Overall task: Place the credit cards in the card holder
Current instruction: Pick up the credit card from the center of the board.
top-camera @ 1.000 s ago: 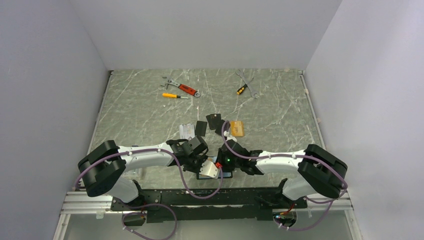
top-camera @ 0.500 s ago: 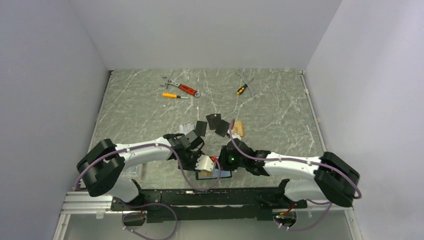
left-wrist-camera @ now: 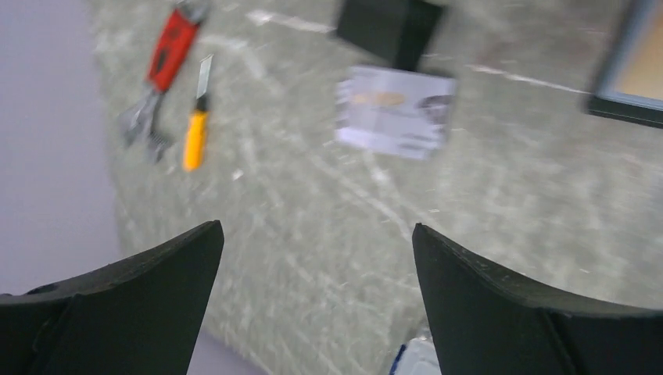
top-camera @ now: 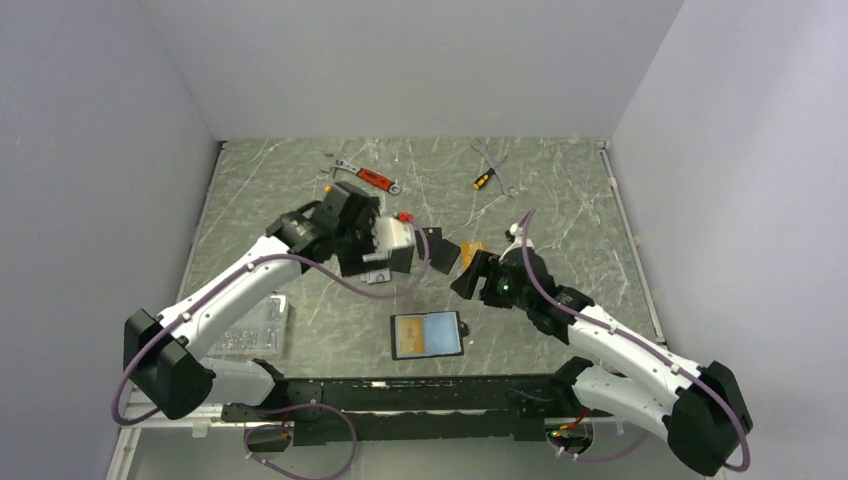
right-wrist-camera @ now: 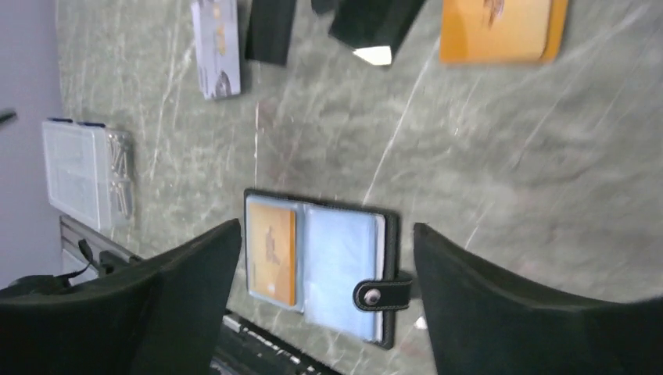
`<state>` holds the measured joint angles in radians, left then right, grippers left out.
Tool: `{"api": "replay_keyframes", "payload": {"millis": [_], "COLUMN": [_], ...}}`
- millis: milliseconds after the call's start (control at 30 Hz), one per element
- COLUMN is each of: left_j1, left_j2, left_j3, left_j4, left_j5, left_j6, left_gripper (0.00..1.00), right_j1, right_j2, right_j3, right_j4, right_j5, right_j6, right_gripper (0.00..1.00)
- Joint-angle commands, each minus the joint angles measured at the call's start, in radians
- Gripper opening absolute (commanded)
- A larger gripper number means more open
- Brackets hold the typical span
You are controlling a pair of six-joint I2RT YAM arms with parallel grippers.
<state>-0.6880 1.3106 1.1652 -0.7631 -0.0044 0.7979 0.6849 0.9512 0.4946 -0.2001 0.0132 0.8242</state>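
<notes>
Black leather card holder (top-camera: 428, 335) is lying open and flat on the worktop (top-camera: 560, 210), close to the near edge between the two arm bases. One orange card (right-wrist-camera: 271, 254) sits in its left pocket, and the clear pocket (right-wrist-camera: 340, 266) beside it looks free to me. The remaining credit cards (right-wrist-camera: 216, 47) are in a loose row further back: a silver-grey card (left-wrist-camera: 395, 112), black cards (right-wrist-camera: 270, 27) next to it, and a gold-orange card (right-wrist-camera: 500, 27) at the right end.

Your left claw (left-wrist-camera: 314, 230) is spread wide with nothing in it, hanging over the silver-grey card. Your right claw (right-wrist-camera: 326, 230) has its jaws well apart too, also empty, and it's up off the worktop near the gold-orange card.

So I'd say you're at the pick-the-next-card step. My two cents:

- These cards are thin and flat on a hard surface, so a straight top-down pinch will probably just skate. Come in tilted, get one finger under a long edge, then close.
- Take an end card, not one tucked against a neighbour, or you'll likely drag two.
- Grip near one short end so the other end is free to lead into the pocket.
- Use the spare claw to pin the holder, since I'd expect it to slide when you push a card in.
</notes>
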Motion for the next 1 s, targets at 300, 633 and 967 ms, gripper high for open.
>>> {"api": "replay_keyframes", "payload": {"millis": [300, 633, 967], "left_j1": [0.26, 0.365, 0.392], "left_j2": [0.016, 0.098, 0.378], "left_j3": [0.158, 0.084, 0.164], "left_j4": [0.062, 0.138, 0.14], "left_j5": [-0.059, 0.275, 0.321], "left_j6": [-0.203, -0.323, -0.457], "left_gripper": [0.99, 0.99, 0.95], "right_j1": [-0.312, -0.349, -0.146], "right_j2": [0.041, 0.179, 0.553], "right_j3": [0.041, 0.142, 0.366], "right_j4": [0.091, 0.088, 0.233], "right_j5": [-0.226, -0.212, -0.253], "right_j6": [-0.07, -0.126, -0.11], "right_gripper": [1.0, 0.75, 0.63]}}
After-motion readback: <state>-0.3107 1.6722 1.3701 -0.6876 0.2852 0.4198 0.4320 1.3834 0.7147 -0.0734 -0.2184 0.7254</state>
